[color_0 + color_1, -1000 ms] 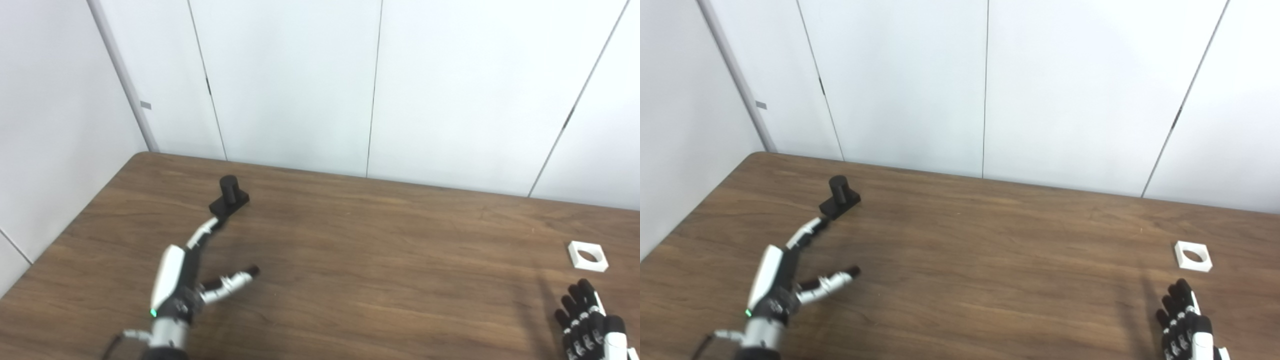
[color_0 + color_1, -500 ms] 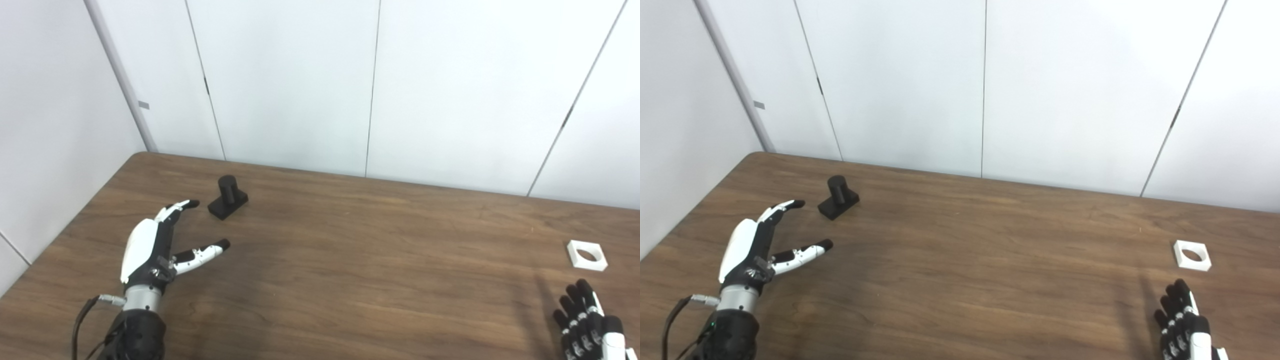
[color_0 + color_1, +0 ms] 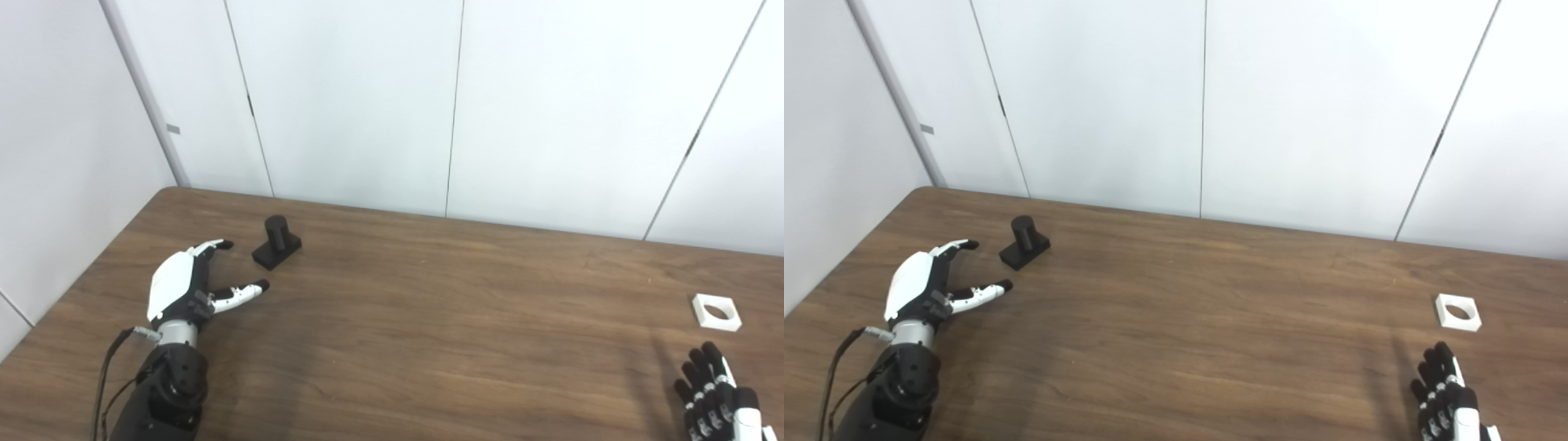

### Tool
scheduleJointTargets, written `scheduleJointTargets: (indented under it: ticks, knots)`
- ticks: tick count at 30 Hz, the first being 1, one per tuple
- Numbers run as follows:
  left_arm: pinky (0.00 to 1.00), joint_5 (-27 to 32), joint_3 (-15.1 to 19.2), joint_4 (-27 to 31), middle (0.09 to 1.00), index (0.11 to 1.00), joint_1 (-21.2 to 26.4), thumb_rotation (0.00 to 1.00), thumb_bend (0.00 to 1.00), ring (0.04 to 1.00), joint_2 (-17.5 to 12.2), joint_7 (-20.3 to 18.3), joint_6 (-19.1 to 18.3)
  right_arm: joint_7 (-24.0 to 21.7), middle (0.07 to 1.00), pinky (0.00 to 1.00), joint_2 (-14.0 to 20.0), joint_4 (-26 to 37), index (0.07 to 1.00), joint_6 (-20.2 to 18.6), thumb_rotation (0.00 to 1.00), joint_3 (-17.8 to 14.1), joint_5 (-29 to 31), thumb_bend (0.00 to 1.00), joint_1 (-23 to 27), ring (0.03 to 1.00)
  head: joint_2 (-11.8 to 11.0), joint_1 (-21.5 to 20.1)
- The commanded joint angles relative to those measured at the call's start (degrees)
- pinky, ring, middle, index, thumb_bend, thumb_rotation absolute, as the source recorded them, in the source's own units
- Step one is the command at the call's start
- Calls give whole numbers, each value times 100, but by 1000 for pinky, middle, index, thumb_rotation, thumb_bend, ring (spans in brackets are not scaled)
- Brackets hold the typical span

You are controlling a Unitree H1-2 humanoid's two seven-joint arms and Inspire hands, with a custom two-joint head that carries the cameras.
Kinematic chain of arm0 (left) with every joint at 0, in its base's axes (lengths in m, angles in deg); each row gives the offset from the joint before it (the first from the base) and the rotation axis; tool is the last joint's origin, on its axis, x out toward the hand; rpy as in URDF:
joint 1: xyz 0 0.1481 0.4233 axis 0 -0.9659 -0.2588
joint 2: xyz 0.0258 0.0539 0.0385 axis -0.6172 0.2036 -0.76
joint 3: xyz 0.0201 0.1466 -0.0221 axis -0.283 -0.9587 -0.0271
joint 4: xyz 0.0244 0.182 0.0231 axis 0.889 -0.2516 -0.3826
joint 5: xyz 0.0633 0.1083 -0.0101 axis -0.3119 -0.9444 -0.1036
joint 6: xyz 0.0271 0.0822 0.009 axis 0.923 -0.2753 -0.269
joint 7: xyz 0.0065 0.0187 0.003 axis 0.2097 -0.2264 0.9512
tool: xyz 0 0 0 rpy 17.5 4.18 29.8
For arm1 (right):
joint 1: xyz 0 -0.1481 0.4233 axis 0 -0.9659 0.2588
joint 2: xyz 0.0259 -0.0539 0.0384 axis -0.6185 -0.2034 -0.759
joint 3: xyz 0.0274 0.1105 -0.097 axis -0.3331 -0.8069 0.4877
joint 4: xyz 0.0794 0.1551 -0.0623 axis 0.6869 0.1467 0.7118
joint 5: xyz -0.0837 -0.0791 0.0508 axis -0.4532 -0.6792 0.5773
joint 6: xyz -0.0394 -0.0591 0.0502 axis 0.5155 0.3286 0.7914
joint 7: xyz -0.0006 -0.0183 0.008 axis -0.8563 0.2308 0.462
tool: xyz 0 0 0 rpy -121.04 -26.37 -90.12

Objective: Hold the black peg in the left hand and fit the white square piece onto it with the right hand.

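table point(image 3: 429, 343): brown wood | walls point(image 3: 343, 92): white panels | left hand point(image 3: 184, 288), right hand point(image 3: 713, 392): fingers spread (empty)

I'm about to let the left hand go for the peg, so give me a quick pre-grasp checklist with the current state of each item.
1. Black peg upright on the table, nothing touching it: ok.
2. Left hand open, fingers apart, holding nothing: ok.
3. Left hand beside the peg, short of contact, with a bare gap between them: ok.
4. White square piece flat on the table, hole facing up: ok.
5. Right hand near the white piece, not touching it: ok.
6. Right hand open enough to grasp: ok.
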Motion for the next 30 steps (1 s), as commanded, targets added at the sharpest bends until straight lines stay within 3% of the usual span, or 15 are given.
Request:
scheduleJointTargets:
  ticks: [1,16,30]
  knots:
    - [1000,-179,-66,-52,893,818,373,393,857,942,-234,224,123,21,994,1000,4,9,989,-61,1000,14,-20,489,-139,1000,7,2]
    - [1000,-330,-657,-908,898,808,1183,423,862,947,-366,213,-123,2,998,1000,19,36,994,-31,1000,21,-17,499,-177,1000,31,-1]
    - [1000,-542,-1011,-1373,909,795,1572,411,821,969,-375,217,-766,18,994,1000,28,43,987,-62,1000,29,-41,502,-191,1000,45,-14]
